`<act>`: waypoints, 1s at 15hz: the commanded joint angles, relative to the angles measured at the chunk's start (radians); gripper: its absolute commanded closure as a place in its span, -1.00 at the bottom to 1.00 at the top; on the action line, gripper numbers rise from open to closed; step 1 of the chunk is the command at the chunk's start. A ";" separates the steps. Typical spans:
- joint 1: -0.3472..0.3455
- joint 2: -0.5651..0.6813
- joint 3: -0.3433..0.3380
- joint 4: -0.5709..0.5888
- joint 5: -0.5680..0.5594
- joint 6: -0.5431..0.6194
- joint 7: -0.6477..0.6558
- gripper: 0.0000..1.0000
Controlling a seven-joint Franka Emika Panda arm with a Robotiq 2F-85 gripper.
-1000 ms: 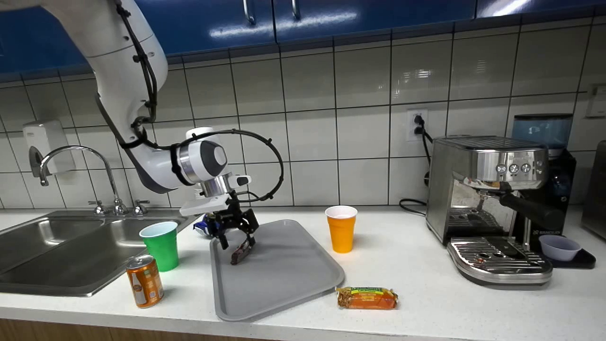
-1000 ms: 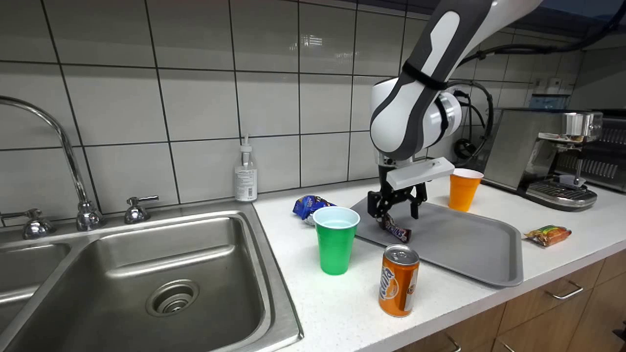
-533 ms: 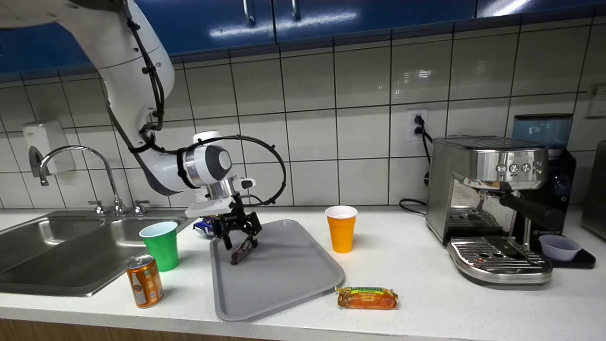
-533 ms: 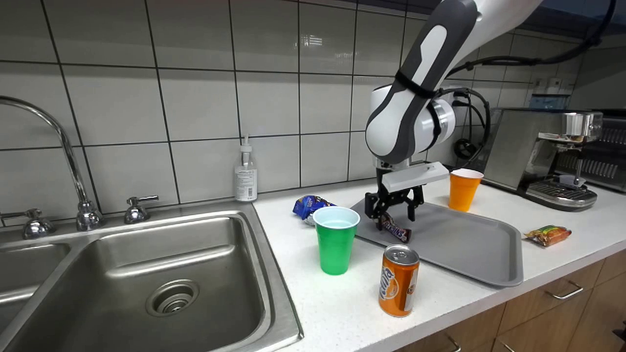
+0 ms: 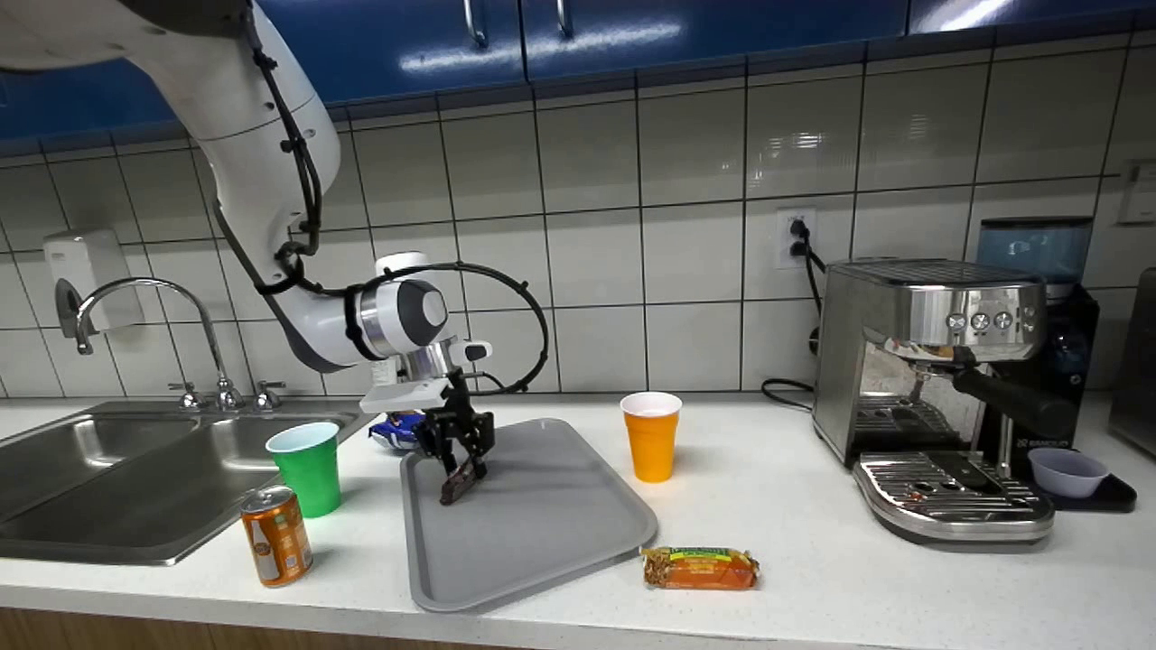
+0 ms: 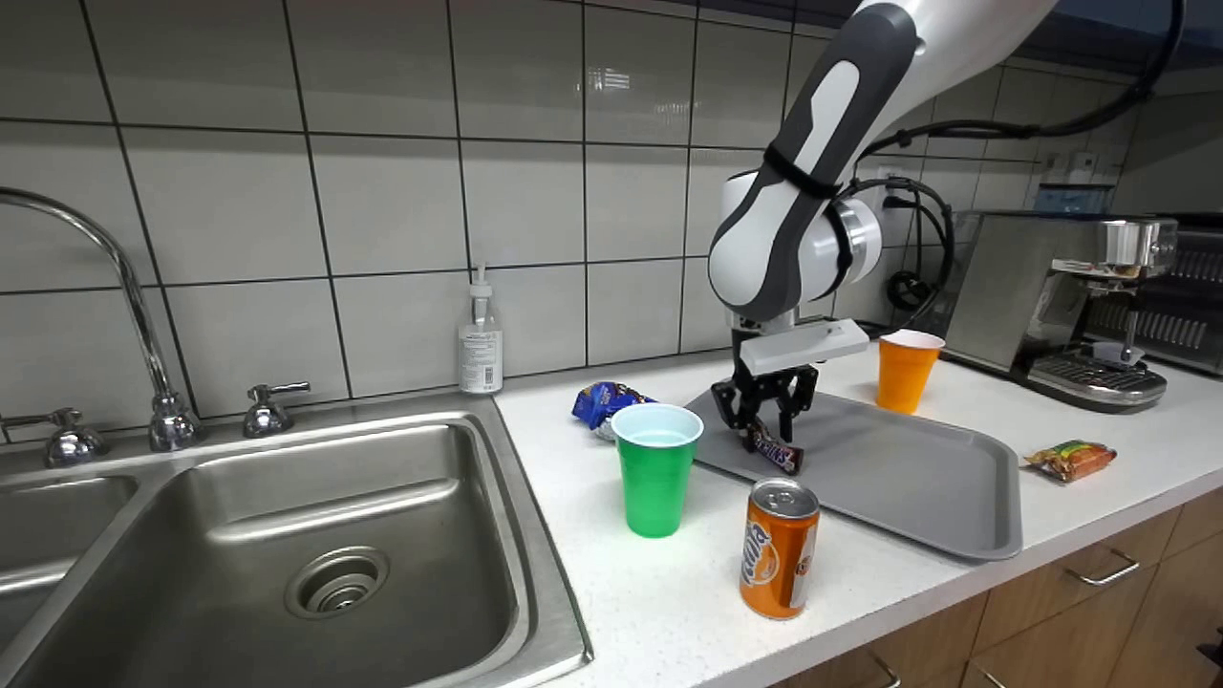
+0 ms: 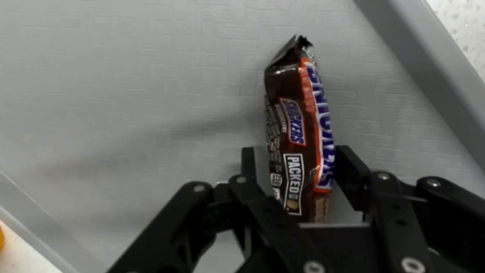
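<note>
Firstly, the pincer [image 7: 295,155] points downward, its jaws set one on each side of a Snickers bar [image 7: 301,125]; whether they are clamped on the wrapper cannot be told. The bar lies on a grey tray [image 5: 542,542], close to the edge on the sink side, lettering legible in the wrist view. The tray rests on a white bench [image 5: 813,524]. Just off that edge lie a crumpled blue packet [image 6: 604,406] and an upright green cup [image 5: 307,474], an orange can [image 6: 781,549] standing near the cup. Across the tray, an orange cup [image 5: 652,438] stands upright and an orange-wrapped packet [image 5: 700,568] lies near a corner. Further off are a steel sink [image 6: 545,583], an espresso machine [image 5: 930,307] and, rearmost, a tiled wall [image 5: 686,253].
</note>
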 commanded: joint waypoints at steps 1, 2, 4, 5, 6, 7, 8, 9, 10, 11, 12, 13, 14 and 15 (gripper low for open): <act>-0.033 0.012 0.029 0.035 0.030 -0.030 -0.013 0.50; -0.035 0.013 0.031 0.036 0.035 -0.030 -0.014 0.64; -0.040 0.011 0.033 0.035 0.042 -0.030 -0.015 0.93; -0.042 0.010 0.034 0.034 0.045 -0.030 -0.015 0.99; -0.044 0.009 0.035 0.033 0.047 -0.031 -0.016 0.98; -0.045 0.006 0.034 0.031 0.048 -0.030 -0.014 0.92; -0.044 0.002 0.033 0.028 0.047 -0.029 -0.013 0.93; -0.044 -0.003 0.031 0.025 0.045 -0.028 -0.012 0.93; -0.042 -0.010 0.028 0.021 0.042 -0.027 -0.010 0.92; -0.042 -0.017 0.026 0.016 0.041 -0.024 -0.009 0.93; -0.041 -0.024 0.023 0.012 0.038 -0.021 -0.007 0.93; -0.040 -0.032 0.020 0.009 0.036 -0.019 -0.005 0.93; -0.038 -0.040 0.015 0.005 0.032 -0.016 -0.002 0.93; -0.037 -0.047 0.012 0.004 0.030 -0.014 0.000 0.93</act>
